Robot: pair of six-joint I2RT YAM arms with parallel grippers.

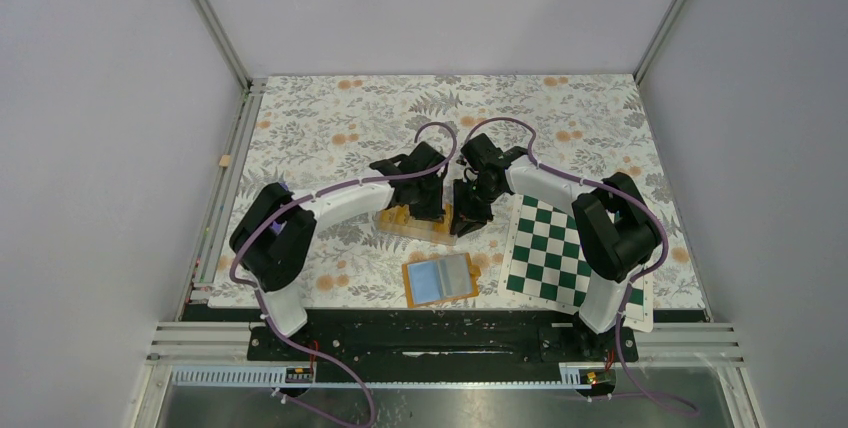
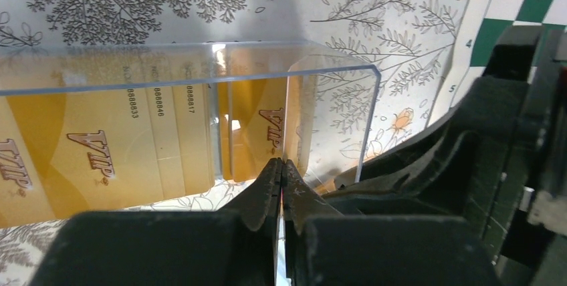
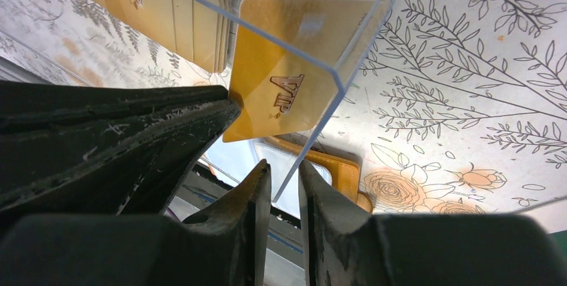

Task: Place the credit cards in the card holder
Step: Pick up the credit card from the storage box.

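A clear plastic box (image 1: 405,225) lies mid-table with several orange-yellow credit cards (image 2: 100,146) stacked in it. My left gripper (image 2: 282,162) is shut on the edge of one credit card (image 3: 281,92), which stands tilted apart from the stack at the box's end. My right gripper (image 3: 283,164) is narrowly open, its jaws on either side of the box's clear end wall (image 3: 361,32), with a gap showing. In the top view both grippers, left (image 1: 432,213) and right (image 1: 470,216), meet at the box's right end. The card holder (image 1: 440,281) lies open near the front edge, blue pockets up.
A green-and-white chequered board (image 1: 548,248) lies to the right of the box under the right arm. The card holder also shows past the right fingers (image 3: 337,169). The right gripper's black body (image 2: 481,139) crowds the left wrist view.
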